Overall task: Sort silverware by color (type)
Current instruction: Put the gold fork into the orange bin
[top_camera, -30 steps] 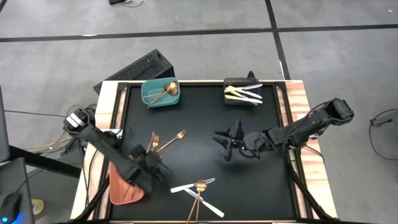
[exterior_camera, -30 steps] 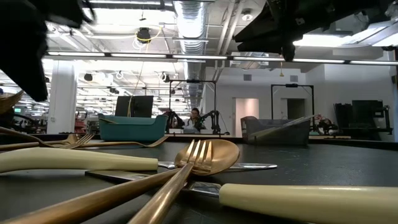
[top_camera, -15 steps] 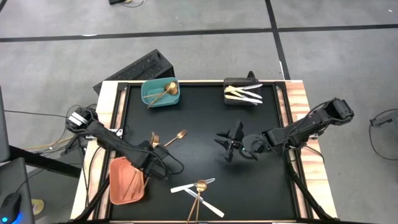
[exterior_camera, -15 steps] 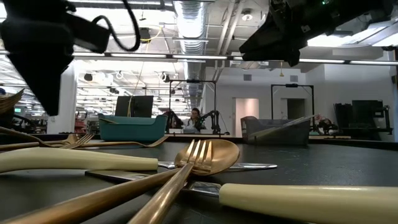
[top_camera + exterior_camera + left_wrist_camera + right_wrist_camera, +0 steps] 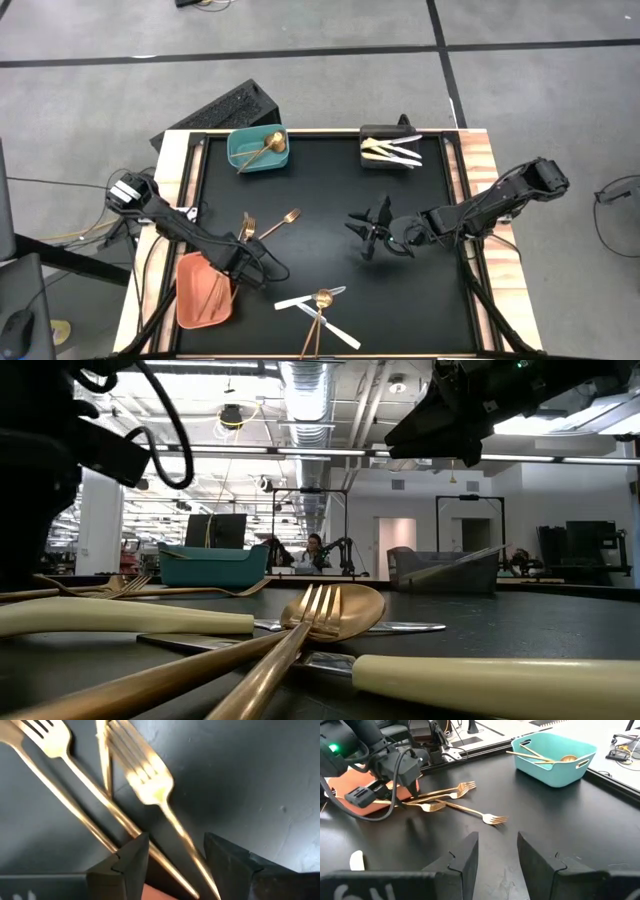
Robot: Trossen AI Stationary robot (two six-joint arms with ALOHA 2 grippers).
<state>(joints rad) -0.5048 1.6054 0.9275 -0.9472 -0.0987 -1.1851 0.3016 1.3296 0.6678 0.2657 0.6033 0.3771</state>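
The left gripper [image 5: 243, 262] stood low at about 8 o'clock on the black table [image 5: 320, 180], beside the salmon bin [image 5: 205, 300]. In its wrist view the fingers [image 5: 131, 857] straddled the handles of two gold forks [image 5: 150, 785], one close to the right finger — jaws part-way in, not seen to grip. Two further forks [image 5: 246, 226] lay alongside, their handles nearly touching these.

Judgement on the step in hand: the jaws should close on one handle only, square across it, and lift straight up so that the neighbouring forks are not dragged along.

The right gripper [image 5: 375, 232] waited at about 3 o'clock, above the surface, jaws apart and empty.

The remaining silverware: spoons in the teal bin [image 5: 258, 150] at 11 o'clock; white-handled knives [image 5: 392, 148] in the black bin [image 5: 372, 132] at 1 o'clock; knives, a spoon and a fork crossed in a pile [image 5: 320, 305] at 6 o'clock.

Not determinable: the fork handle's end, hidden under the left gripper body; the count of items in the salmon bin; the left fingertips in the high view — covered by cable and wrist.
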